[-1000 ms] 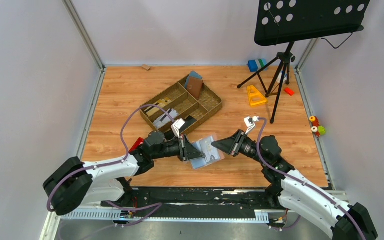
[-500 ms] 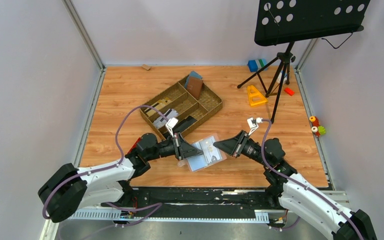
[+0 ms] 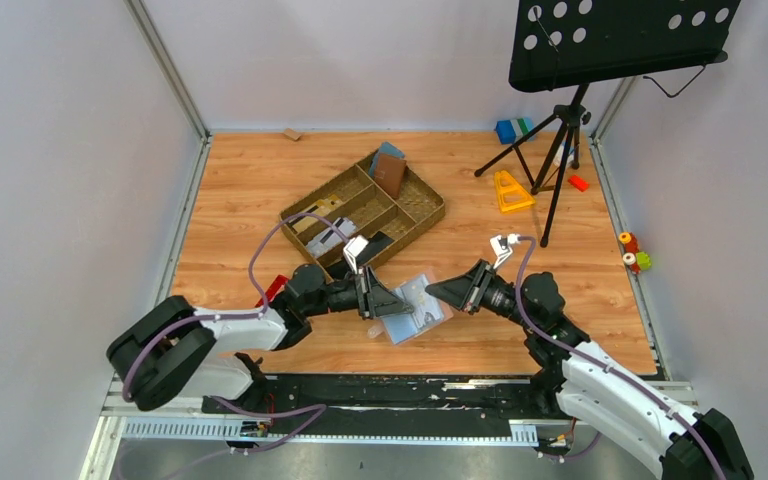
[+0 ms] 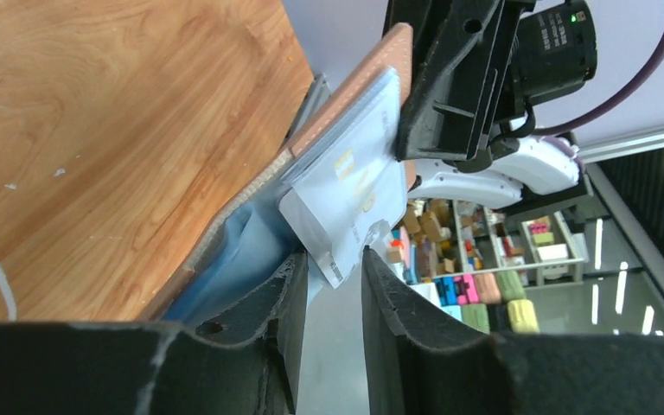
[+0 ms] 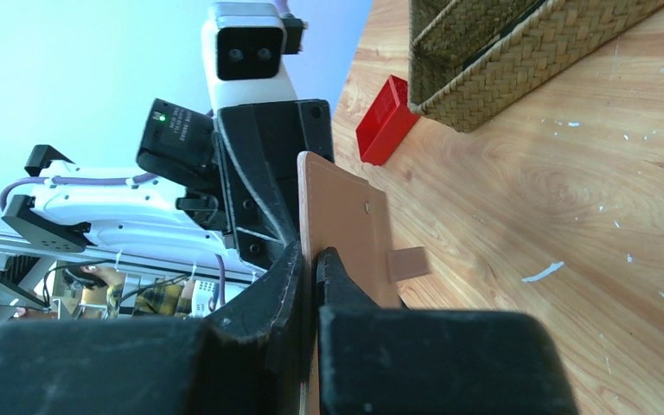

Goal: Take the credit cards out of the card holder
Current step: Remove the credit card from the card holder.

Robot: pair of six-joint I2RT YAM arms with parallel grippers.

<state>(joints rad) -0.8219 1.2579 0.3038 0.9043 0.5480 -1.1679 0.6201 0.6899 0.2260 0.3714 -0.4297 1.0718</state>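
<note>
The main risk is a missed grip. The left pincer stands released, its jaws apart with only the corner of the pale card between them. If it closes on so little, I judge the card could slip free, or twist in its pocket instead of sliding out. Closing deeper might also catch the blue-grey lining, so that the whole card holder gets dragged rather than emptied. The right pincer is clenched on one tan-brown edge alone. A hard pull from the left could lever the holder out of that narrow hold and drop it onto the table.

The card holder hangs open between the two pincers at the near middle of the table, just near of the woven tray. It is tilted, and whether its low edge touches the wood I cannot tell. The outside is tan-brown and stiff-looking, the inside blue-grey. A small tan closing tab sticks out to the side. The pale cards lie overlapped and jut from the pocket, and one shows a gold chip.
</note>
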